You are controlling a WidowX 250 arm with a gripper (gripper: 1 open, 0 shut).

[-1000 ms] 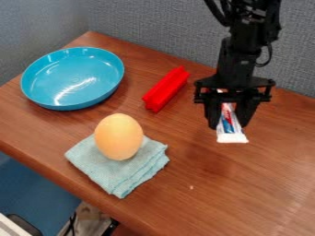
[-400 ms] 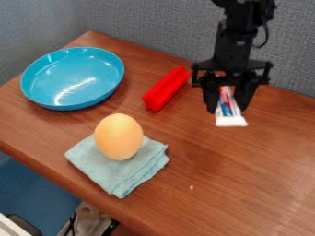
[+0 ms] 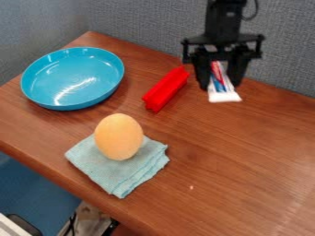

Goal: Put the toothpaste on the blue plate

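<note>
Camera view: I start with the wooden table (image 3: 234, 157), which fills most of the frame. The blue plate (image 3: 74, 77) sits at the left, its bowl bare. The pale cloth (image 3: 120, 161) with the egg (image 3: 118, 135) on it lies at lower centre, and the red block (image 3: 165, 88) just above centre. At the upper right my gripper (image 3: 222, 66) is pinched on the toothpaste (image 3: 222, 84), which hangs cap-up. Compared with a second ago the tube has come off the table and risen, so the pick looks done, though the blur hides how firm the grip is. Next I carry it left; the block lies along that path, and the air above it is open.
</note>
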